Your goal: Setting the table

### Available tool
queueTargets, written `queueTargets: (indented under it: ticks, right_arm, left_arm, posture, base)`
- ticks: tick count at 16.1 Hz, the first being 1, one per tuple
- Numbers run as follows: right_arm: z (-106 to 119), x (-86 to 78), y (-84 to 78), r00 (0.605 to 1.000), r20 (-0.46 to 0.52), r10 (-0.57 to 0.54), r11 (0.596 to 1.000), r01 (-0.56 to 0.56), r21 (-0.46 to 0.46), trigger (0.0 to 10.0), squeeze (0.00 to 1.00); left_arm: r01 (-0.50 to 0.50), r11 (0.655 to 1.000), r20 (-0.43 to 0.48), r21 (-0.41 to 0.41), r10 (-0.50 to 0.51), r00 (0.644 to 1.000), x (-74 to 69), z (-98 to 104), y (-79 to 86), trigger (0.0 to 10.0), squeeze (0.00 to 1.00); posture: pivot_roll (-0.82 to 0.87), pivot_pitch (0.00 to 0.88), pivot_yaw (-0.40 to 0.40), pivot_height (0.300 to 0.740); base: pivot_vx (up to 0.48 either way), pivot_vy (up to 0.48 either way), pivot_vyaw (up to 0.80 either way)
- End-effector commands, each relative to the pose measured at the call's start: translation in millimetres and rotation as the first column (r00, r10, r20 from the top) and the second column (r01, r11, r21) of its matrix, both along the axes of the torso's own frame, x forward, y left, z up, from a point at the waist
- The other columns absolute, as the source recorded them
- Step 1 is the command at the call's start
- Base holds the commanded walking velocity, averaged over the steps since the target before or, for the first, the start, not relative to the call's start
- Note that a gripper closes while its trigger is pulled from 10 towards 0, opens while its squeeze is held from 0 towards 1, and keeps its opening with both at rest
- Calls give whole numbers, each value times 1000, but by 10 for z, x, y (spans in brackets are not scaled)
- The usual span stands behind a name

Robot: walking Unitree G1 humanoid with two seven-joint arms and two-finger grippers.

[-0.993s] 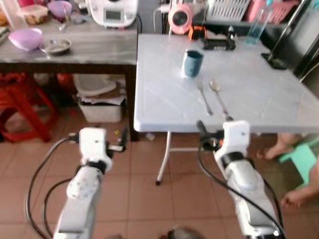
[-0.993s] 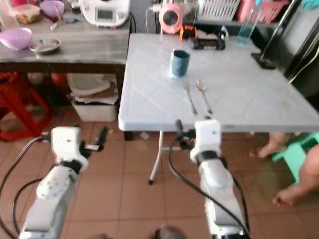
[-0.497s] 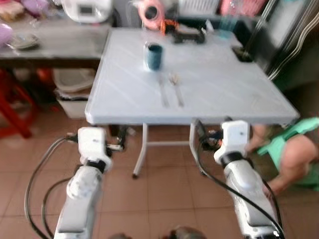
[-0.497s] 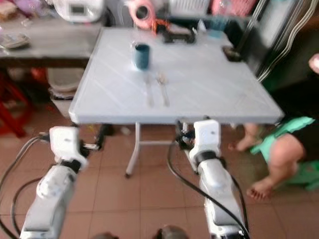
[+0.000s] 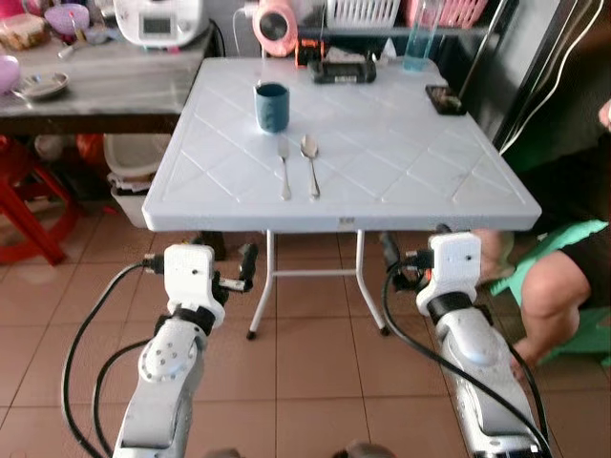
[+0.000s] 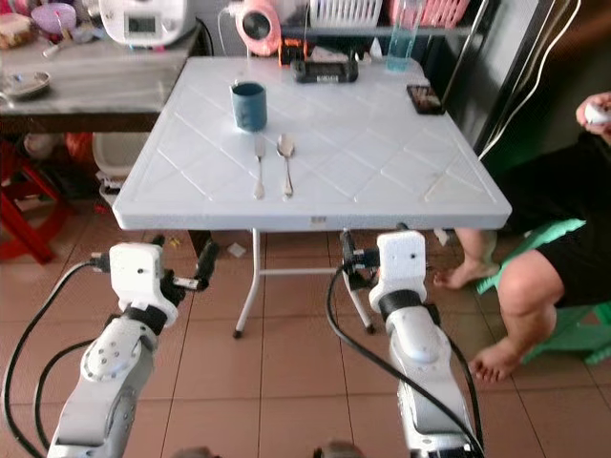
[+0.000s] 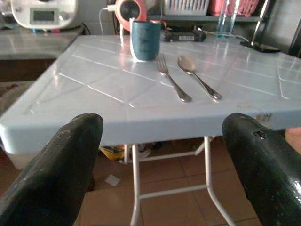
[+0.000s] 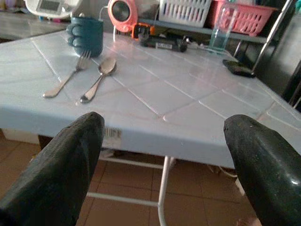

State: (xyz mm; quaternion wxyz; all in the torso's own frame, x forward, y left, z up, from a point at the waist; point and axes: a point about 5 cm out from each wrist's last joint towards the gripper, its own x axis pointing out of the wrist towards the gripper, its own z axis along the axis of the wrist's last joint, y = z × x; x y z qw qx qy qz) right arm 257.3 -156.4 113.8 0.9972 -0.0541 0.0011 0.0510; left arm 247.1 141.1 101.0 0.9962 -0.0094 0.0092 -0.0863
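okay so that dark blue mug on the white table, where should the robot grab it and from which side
Probably by the body of the dark blue ceramic mug, fingers closing across its sides, coming from the near table edge. It stands upright and its near side looks open; the metal fork and metal spoon lie flat just in front, so approach above them.

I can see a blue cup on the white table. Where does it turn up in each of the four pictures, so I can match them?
Left eye view: the blue cup stands on the far left part of the white table, beyond the fork and spoon.
Right eye view: same spot.
Left wrist view: top centre.
Right wrist view: top left.
Shared landmark: the fork and spoon just in front of it.
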Motion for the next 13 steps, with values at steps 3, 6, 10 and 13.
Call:
queueTargets:
  ticks: [3, 6, 10, 13]
  right_arm:
    - [39, 9, 2, 1000, 15, -4, 1000, 4, 1, 10000, 0]
    - [40, 11, 11, 1000, 14, 6, 1000, -6, 2, 10000, 0]
    - [41, 13, 13, 1000, 15, 11, 1000, -11, 1, 10000, 0]
    - [44, 18, 18, 1000, 17, 13, 1000, -13, 0, 10000, 0]
  left_arm:
    - [11, 1000, 23, -4, -11, 1000, 3, 52, 0, 10000, 0]
    - [12, 1000, 21, -4, -12, 1000, 5, 52, -3, 10000, 0]
    - [15, 1000, 18, -4, -15, 1000, 8, 44, -8, 10000, 0]
    - [15, 1000, 18, -4, -15, 1000, 13, 40, -10, 10000, 0]
  posture:
    - [-14, 0, -3, 740]
    - [-14, 0, -4, 740]
    - [-16, 0, -4, 740]
    - [-15, 0, -5, 740]
  base:
    - [325, 0, 0]
    - [330, 0, 0]
    - [329, 0, 0]
    - [330, 0, 0]
